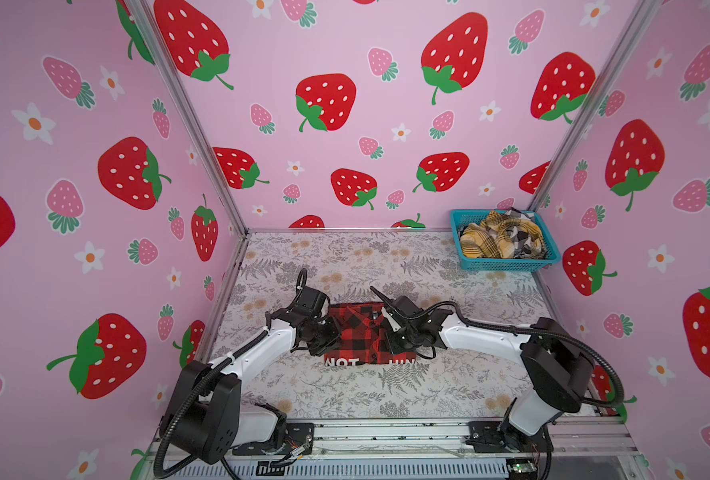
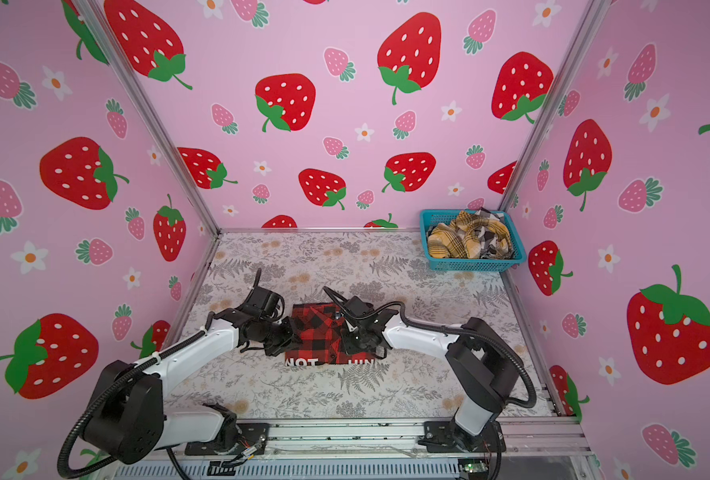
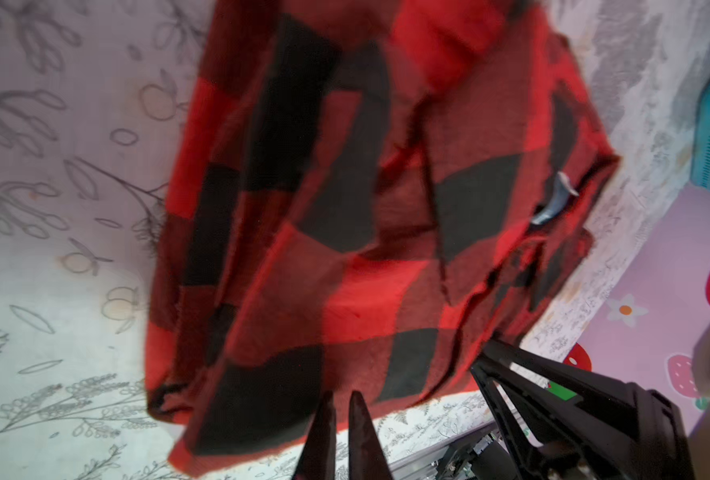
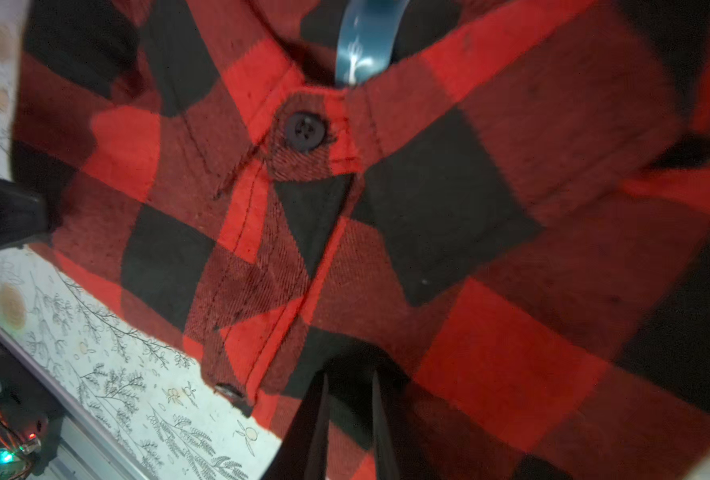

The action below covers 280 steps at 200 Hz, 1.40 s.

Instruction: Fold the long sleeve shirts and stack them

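Nearest the robot, the red-and-black shirt [image 1: 359,332] lies on the floral worktop [image 1: 345,257] as a compact rectangle. White lettering [image 1: 341,362] shows along its near hem, and in both top views one tool meets it from each side. The left tool [image 3: 342,397] has its fingers together at the shirt's edge. The left wrist view does not show whether any cloth sits between them. The right tool [image 4: 349,374] sits low over the shirt front beside the button placket [image 4: 304,131]. Its fingers are a little apart with dark check showing in the gap, and it does not look to hold anything yet. The step in hand looks like one more fold, or a squaring-up, of this shirt. To do it well, both tools should pinch at matching points on opposite edges and catch every layer of the thick flannel, not the top one alone. They should then lift low and travel together, so the placket stays centred and whatever is tucked inside does not spill out. Uneven grips would likely skew the packet. In the far right corner, the teal basket [image 1: 507,264] holds the mustard-yellow plaid shirt [image 1: 482,241] and the black-white plaid shirt [image 1: 519,237], crumpled together and not yet folded.
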### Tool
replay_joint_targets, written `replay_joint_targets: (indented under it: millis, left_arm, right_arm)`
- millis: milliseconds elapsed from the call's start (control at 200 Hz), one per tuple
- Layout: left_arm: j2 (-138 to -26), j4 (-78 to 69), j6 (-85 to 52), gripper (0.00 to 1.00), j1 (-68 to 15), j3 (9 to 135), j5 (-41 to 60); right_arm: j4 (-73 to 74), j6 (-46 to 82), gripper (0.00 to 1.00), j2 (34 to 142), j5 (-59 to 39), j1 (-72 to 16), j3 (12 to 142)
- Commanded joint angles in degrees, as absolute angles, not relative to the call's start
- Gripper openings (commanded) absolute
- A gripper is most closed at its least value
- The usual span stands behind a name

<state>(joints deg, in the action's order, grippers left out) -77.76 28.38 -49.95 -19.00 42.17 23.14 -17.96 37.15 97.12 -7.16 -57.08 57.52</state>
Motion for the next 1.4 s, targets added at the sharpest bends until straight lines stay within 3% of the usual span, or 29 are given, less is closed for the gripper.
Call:
replay_joint_targets:
  millis: [0, 155, 290, 395, 565, 765, 865, 940, 1071, 1151, 1291, 1331, 1396]
  left_arm:
    - [-80.34, 26.27, -49.84, 0.08, -16.97, 41.83, 22.56]
    - [-81.17, 25.77, -50.67, 0.07, -16.27, 40.66, 21.31]
    - [-81.18, 28.69, -48.83, 0.23, -13.96, 46.04, 22.31]
    - [-81.81, 30.84, -46.64, 0.25, -12.69, 52.39, 19.21]
    - [-91.07, 29.03, -45.87, 0.13, -11.51, 57.40, 23.65]
    - [-94.96, 26.65, -46.77, 0.07, -11.10, 55.90, 23.61]
    - [-95.40, 26.63, -46.23, 0.07, -10.20, 55.29, 22.21]
    - [-96.04, 27.12, -45.26, 0.00, -9.59, 55.37, 21.22]
    - [-96.66, 27.10, -44.39, 0.00, -8.38, 54.14, 19.51]
    - [-97.22, 26.66, -44.15, 0.00, -7.51, 53.52, 19.60]
    - [-96.84, 28.08, -43.27, 0.00, -6.83, 54.93, 19.64]
    - [-95.95, 28.86, -43.16, 0.04, -6.81, 55.54, 19.42]
    - [-93.83, 29.83, -43.33, 0.23, -6.86, 56.23, 18.91]
  right_arm:
    - [-17.16, 38.28, 0.22, 99.84, -8.61, -57.48, 59.96]
    - [-23.12, 36.07, 0.26, 103.33, -5.94, -57.31, 65.74]
    - [-27.08, 34.29, 0.34, 100.17, -3.08, -56.74, 68.97]
    - [-28.47, 34.04, 0.37, 96.45, -2.05, -55.03, 69.74]
    - [-29.26, 34.14, 0.36, 92.94, -2.07, -51.14, 67.72]
    - [-27.56, 35.84, 0.35, 89.49, -3.25, -43.58, 61.73]
    - [-24.08, 35.38, 0.41, 89.87, -7.66, -39.37, 58.81]
    - [-22.22, 33.85, 0.50, 91.85, -10.09, -37.97, 58.39]
    - [-18.48, 32.62, 0.55, 96.09, -14.51, -36.14, 58.66]
    - [-16.76, 32.11, 0.52, 98.96, -15.96, -35.62, 60.02]
    - [-15.72, 31.46, 0.36, 102.38, -17.50, -35.67, 62.68]
    - [-15.97, 31.30, 0.32, 102.93, -17.37, -35.68, 63.25]
    - [-16.04, 31.20, 0.26, 103.05, -17.11, -35.73, 63.87]
